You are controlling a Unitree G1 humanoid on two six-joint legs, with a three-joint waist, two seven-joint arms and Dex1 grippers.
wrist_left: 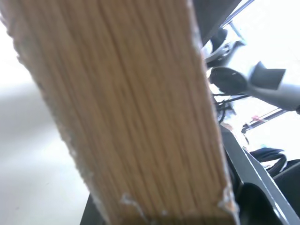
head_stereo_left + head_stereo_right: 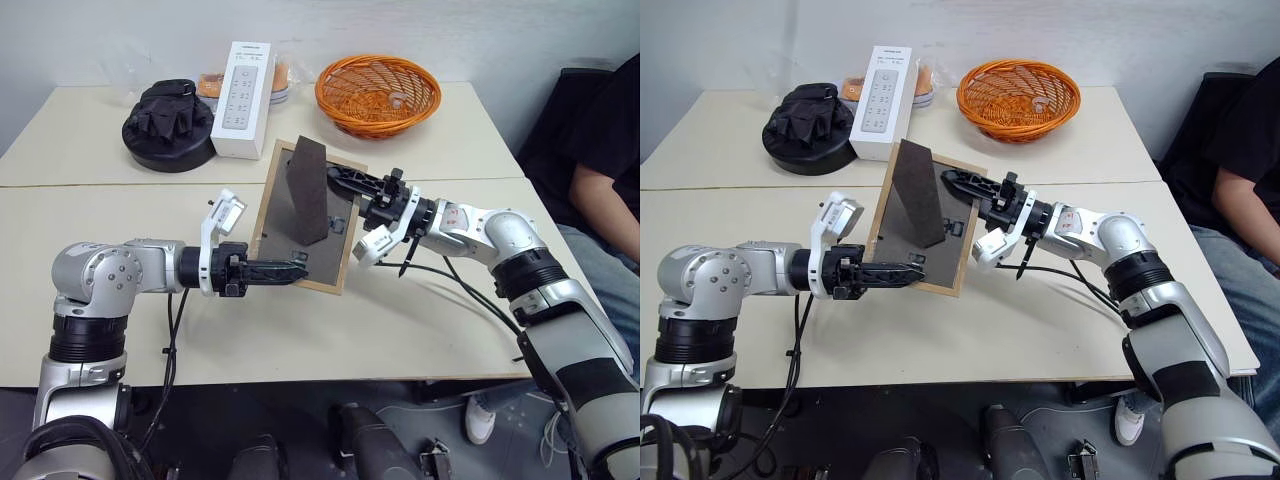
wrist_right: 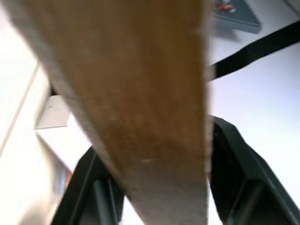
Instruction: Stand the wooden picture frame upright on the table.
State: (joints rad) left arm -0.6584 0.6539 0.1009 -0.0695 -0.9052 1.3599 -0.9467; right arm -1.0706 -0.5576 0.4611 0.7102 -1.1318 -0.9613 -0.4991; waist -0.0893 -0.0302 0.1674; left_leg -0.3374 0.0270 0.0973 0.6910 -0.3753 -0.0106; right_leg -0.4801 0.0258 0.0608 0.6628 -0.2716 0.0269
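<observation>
Two cream tabletops pushed together make up the table (image 2: 420, 330), with a pale wall behind and a seated person (image 2: 600, 170) in dark clothes at its right end. Along the far side stand an orange wicker basket (image 2: 378, 95), a tall white box (image 2: 243, 100) and a black round heap (image 2: 168, 127) that looks like gloves piled on a dark base; just behind the box something orange is partly hidden.

Near the middle of the table, the wooden picture frame (image 2: 275, 225) is raised off the surface and tilted, with its dark grey back toward the camera. Its stand flap (image 2: 308, 190) is folded out and sticks up from the back panel as a dark wedge. The far edge of the frame sits higher than the near edge, which is also well clear of the tabletop.

From the left, the left gripper (image 2: 285, 270) reaches in level and meets the frame at its near lower edge. In the left wrist view the light wood border runs between its black fingers (image 1: 255, 187), so the jaws are clamped on that edge. From the right, the right gripper (image 2: 345, 180) reaches in to the frame's right side, beside the flap. In the right wrist view the wooden edge lies between its fingers (image 3: 234, 164), one on each side, close against the wood, and these jaws are still closing on the frame.
</observation>
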